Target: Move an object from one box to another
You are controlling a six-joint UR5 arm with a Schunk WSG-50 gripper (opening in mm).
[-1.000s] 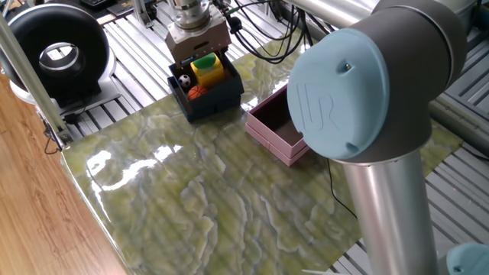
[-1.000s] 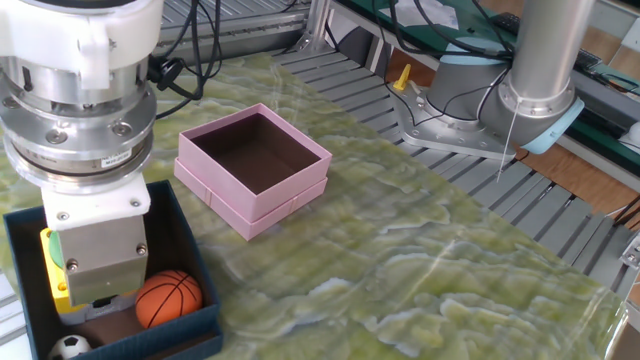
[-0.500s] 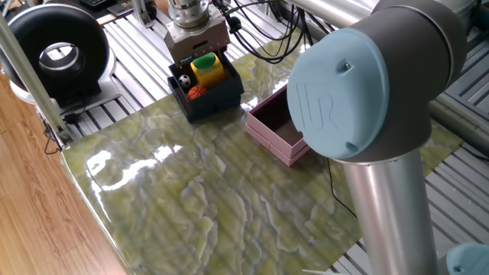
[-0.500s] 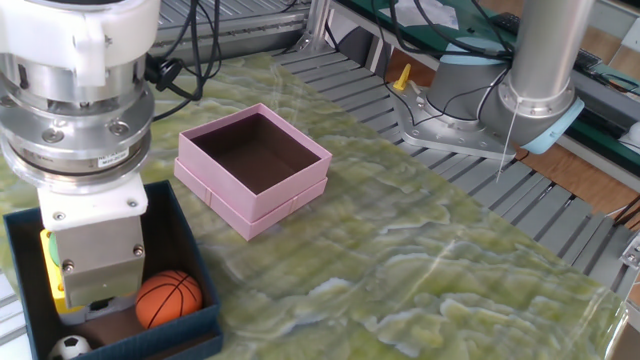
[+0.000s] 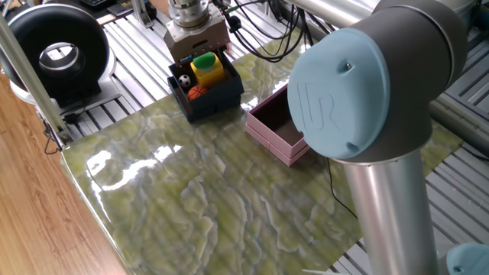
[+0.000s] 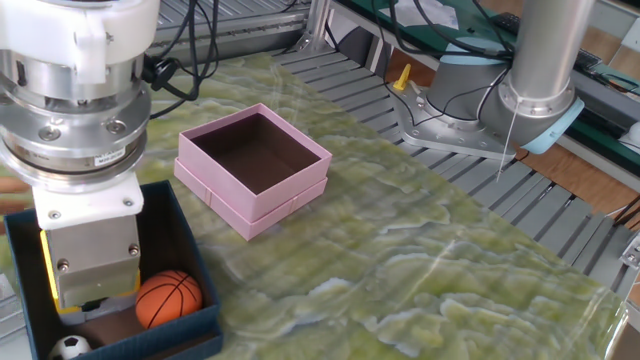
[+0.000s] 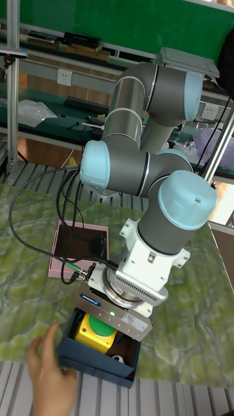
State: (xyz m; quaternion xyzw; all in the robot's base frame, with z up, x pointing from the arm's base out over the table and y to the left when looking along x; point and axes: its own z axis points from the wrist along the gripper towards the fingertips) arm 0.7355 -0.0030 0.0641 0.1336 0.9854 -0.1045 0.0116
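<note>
The navy box (image 5: 218, 98) (image 6: 195, 265) (image 7: 91, 367) stands at the table's far corner. It holds a yellow block with a green top (image 5: 207, 69) (image 6: 47, 272) (image 7: 95, 336), a small basketball (image 5: 197, 92) (image 6: 168, 300) and a tiny soccer ball (image 5: 184, 79) (image 6: 70, 347). My gripper (image 5: 199, 53) (image 6: 95, 298) (image 7: 107, 322) reaches down into this box over the yellow block. Its own body hides the fingers, so I cannot see whether they grip the block. The pink box (image 5: 267, 128) (image 6: 275, 212) (image 7: 81, 225), with a dark inside that has nothing in it, sits beside the navy box.
A person's hand (image 7: 45, 367) rests against the navy box's near corner. My arm's large joint (image 5: 359, 84) hides part of the pink box. A black round fan (image 5: 57, 50) sits off the table's corner, and the arm's base (image 6: 500, 100) stands beyond the far edge.
My gripper has drifted slightly to the left over the yellow block. A blurred hand has come in at the left edge of the other fixed view.
</note>
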